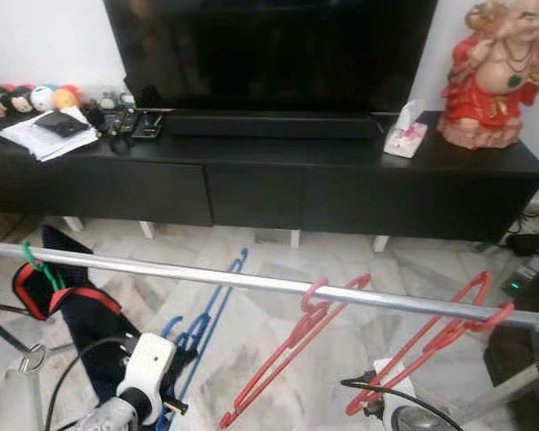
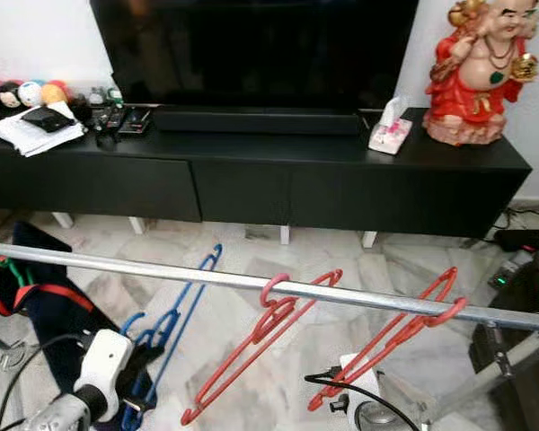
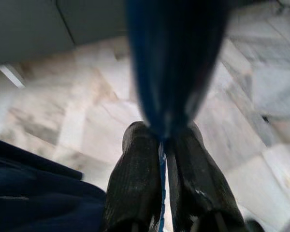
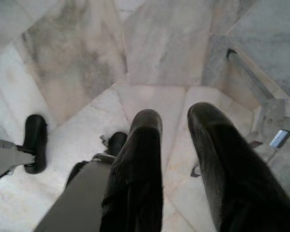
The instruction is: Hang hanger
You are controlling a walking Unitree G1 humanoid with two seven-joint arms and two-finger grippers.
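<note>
Left eye view: a metal rail (image 1: 251, 280) is seen running across the frame in front of a black TV surface (image 1: 251, 171). Two red hangers are already hooked on it, one red hanger (image 1: 296, 346) near the middle and a second red hanger (image 1: 431, 341) further right, plus a green hook (image 1: 38, 265) at the far left end. So part of the job looks done. The blue hanger (image 1: 202, 323) is held low on the robot's left, with its hook just under the rail and not over it yet, so that one is judged as what's left.

Right eye view: same scene, nothing new really; the blue hanger's hook is again seen up near the rail without catching it, and a dark garment (image 2: 45, 314) is hung or draped at the left.

Left wrist view: the left hand (image 3: 163, 145) is shown pinched tight on the blue hanger, the blue plastic squeezed right between the two fingers and blurred above them.

Right wrist view: the right hand (image 4: 176, 125) is seen pointing down at the marble floor (image 4: 159, 48), fingers slightly parted, nothing held, nothing touched.
</note>
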